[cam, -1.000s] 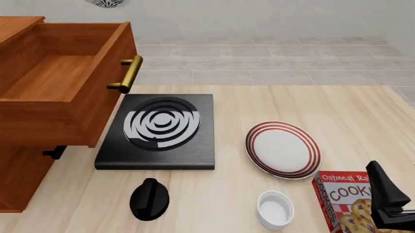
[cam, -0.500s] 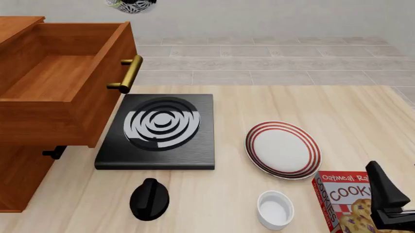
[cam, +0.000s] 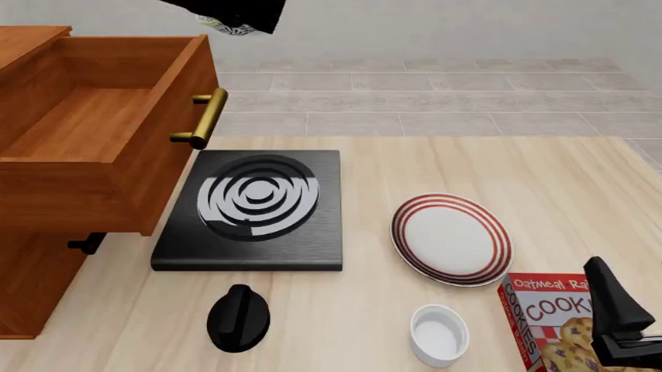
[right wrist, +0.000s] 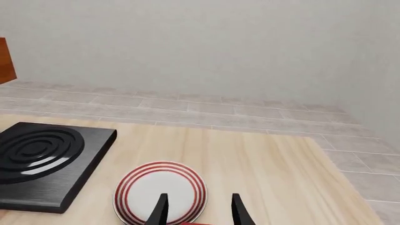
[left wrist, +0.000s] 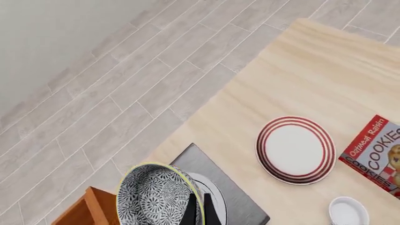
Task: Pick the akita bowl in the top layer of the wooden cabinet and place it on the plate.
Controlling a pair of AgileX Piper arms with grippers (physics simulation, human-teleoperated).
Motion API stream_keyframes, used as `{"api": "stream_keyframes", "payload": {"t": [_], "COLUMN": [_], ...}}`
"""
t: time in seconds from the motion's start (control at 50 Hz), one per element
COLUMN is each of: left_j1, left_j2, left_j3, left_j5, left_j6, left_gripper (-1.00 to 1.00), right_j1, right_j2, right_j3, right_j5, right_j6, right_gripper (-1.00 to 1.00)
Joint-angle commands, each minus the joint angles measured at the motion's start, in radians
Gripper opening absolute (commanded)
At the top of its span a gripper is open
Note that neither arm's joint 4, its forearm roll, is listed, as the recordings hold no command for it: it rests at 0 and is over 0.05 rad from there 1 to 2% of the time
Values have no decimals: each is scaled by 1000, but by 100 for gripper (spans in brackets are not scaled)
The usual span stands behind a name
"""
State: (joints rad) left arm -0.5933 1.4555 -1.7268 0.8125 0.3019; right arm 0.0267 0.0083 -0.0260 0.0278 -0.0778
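Carry step: akita bowl [left wrist: 159,196] is held aloft, pinched at its rim by the left gripper [left wrist: 198,212], clear of the emptied top layer [cam: 88,124]. Next, transport toward 4 o'clock and lowering onto the plate [cam: 451,239] are called for. Right gripper [right wrist: 198,208] is parked, spread, empty.

Plate [cam: 451,239] lies open from above, nothing on it. Obstacles round it: black stove [cam: 251,209] just to its left, cookie box [cam: 559,322] and white ramekin [cam: 438,334] near its front edge, right pincer [cam: 621,322] by the box. Pulled-out top layer [cam: 98,132] juts over stove's left edge. Bare tabletop [cam: 538,170] behind and right of plate.
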Motion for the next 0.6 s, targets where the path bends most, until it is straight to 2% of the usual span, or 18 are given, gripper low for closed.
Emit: {"api": "stream_keyframes", "payload": {"t": [0.02,0.6], "left_j1": [-28,-92], "left_j2": [8,76], "left_j3": [-5,63], "left_j5": [-14,-103], "left_j6": [20,68], "left_gripper": [-100,-100], "right_j1": [0,1], "right_j2": [-5,-1], "right_j3": [1,2], "right_j5": [2,-2], "right_j6": [1,4], "right_gripper": [100,100]}}
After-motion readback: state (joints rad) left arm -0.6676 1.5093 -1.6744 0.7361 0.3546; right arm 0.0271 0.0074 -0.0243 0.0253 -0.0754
